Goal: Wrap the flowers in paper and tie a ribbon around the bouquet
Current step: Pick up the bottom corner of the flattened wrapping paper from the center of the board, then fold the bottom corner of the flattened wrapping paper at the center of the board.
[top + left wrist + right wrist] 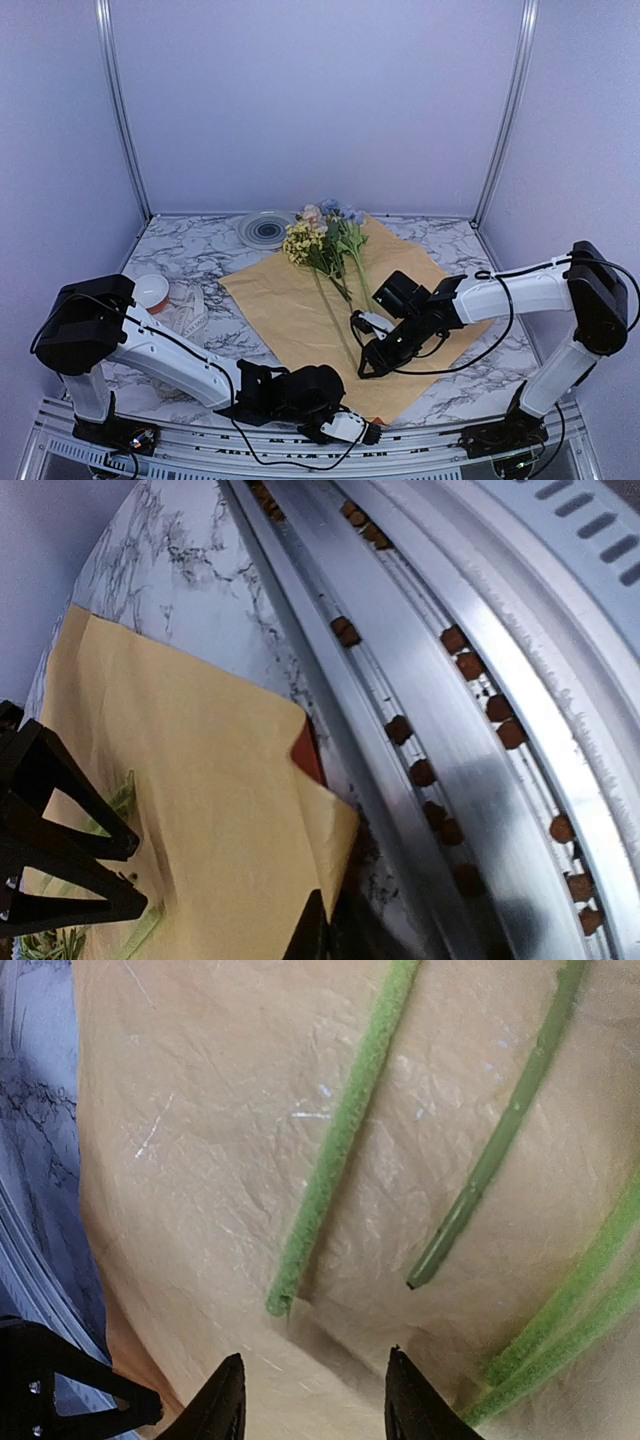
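The orange paper (290, 310) lies spread flat on the marble table. The flowers (320, 240) rest on it, blossoms at the far corner and thin green stems (340, 1140) running toward me. At the table's near edge my left gripper (372, 434) is shut on the paper's near corner, which curls up between the dark fingertips (328, 935). My right gripper (365, 368) hovers open just over the paper (200, 1160), close to the cut stem ends, nothing between its fingers (315, 1385). The cream ribbon (190, 312) lies looped at the left, off the paper.
A round orange-and-white spool (150, 290) sits beside the ribbon. A grey plate (265, 229) stands at the back by the blossoms. A ribbed metal rail (450, 730) runs along the near table edge right beside the pinched corner. Walls enclose three sides.
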### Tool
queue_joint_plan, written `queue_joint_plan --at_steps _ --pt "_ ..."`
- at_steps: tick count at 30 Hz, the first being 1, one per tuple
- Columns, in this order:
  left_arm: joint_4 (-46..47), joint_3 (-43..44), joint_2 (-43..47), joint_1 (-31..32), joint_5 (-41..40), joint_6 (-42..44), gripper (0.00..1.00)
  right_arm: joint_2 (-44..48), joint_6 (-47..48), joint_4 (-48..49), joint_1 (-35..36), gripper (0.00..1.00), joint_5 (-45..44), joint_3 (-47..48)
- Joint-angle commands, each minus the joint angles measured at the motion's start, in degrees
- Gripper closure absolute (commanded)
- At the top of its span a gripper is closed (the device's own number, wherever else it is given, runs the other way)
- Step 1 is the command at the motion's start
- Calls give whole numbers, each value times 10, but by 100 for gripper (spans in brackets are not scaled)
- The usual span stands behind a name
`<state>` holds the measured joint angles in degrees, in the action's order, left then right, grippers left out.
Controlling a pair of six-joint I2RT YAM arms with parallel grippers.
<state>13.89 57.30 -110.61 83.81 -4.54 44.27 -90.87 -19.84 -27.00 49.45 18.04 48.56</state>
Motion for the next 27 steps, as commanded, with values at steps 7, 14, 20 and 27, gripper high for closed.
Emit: queue_joint_plan --at_steps 7,14,20,27 --pt "44 -6 47 -62 19 -110 100 18 41 19 -76 54 77 26" --pt "83 3 59 -148 95 -192 100 43 92 66 -161 51 205 50" --pt "97 34 29 -206 132 -216 100 44 108 136 -234 43 290 28" --pt "97 93 -11 -265 159 -217 100 34 117 183 -253 36 315 5"
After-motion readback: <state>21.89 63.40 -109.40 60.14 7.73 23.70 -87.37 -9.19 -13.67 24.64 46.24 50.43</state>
